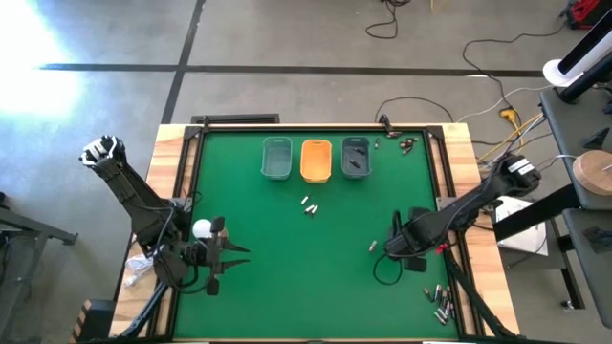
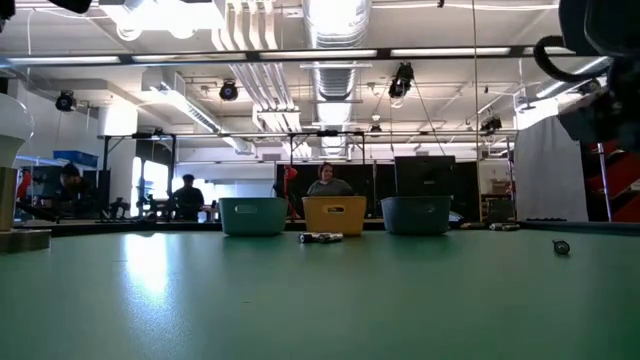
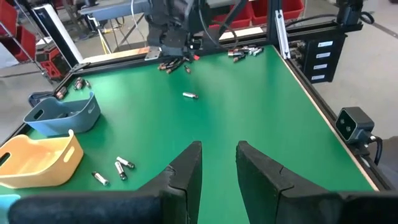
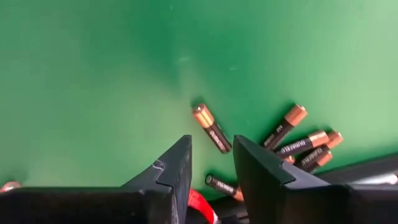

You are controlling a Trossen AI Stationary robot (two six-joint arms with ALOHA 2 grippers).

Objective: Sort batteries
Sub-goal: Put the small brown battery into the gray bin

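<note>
Batteries lie scattered on the green table (image 1: 287, 268): three at the middle (image 1: 308, 204), one (image 1: 373, 246) toward the right, a cluster (image 1: 440, 302) at the near right corner. My right gripper (image 4: 211, 167) points down, open, just above the mat. One battery (image 4: 211, 127) lies flat just beyond its fingertips, and several more (image 4: 305, 142) lie beside it. My left gripper (image 3: 217, 165) hangs open and empty over the near left part of the table.
Three small trays stand in a row at the far edge: grey-green (image 1: 276, 159), orange (image 1: 316, 161) and dark blue-grey (image 1: 355, 158), the last with batteries in it. More batteries (image 1: 407, 143) lie at the far right. A white light bulb sits by the left arm.
</note>
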